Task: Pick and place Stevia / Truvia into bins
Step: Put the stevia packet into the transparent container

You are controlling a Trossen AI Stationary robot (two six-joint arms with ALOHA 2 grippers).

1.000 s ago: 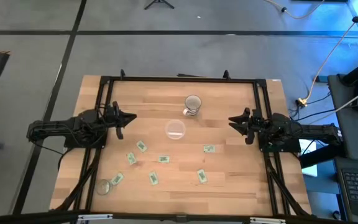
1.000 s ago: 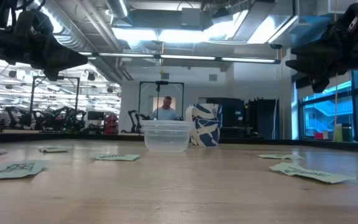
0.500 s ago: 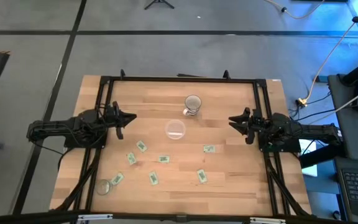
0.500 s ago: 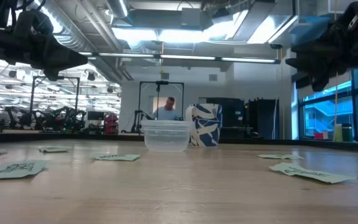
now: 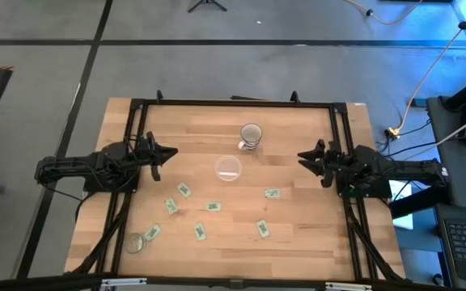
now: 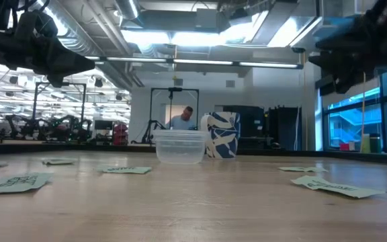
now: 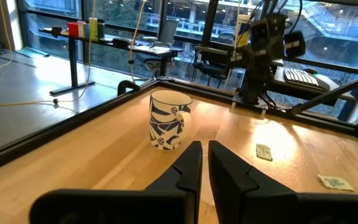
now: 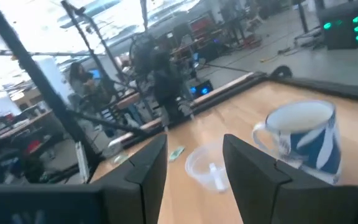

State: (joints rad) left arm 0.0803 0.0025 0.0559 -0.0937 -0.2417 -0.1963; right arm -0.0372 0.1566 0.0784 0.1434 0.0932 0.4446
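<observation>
Looking down on the pale wooden table (image 5: 298,234), you see its plank grain framed by a dark metal rail on all sides. The clear plastic cup (image 5: 228,168) sits near the middle, round, thin-walled, with a whitish rim; from table height it reads as a squat see-through tub (image 6: 179,146). Just beyond it stands a glossy white mug (image 5: 251,134) with blue leaf shapes, handle out to one side. Seven flat paper sachets (image 5: 212,206), pale green and white, lie scattered singly on the near half of the table, none touching the cup; one (image 5: 272,193) lies off toward the right arm's side, and one (image 5: 152,233) rests just beside a small flat clear round piece (image 5: 135,242) near the left front corner.

You have open wood between the cup and the sachets, and bare boards along both side rails. The mug stands close behind the cup, so that side is tighter.

Your left gripper (image 5: 165,153) hangs above the table's left edge, arm stretched level and pointing inward, its fingers pressed almost together with only a thin slit between them and nothing held. Your right gripper (image 5: 307,158) mirrors it at the right edge, raised well above the wood, fingers spread apart and empty, aimed toward the cup and mug.
</observation>
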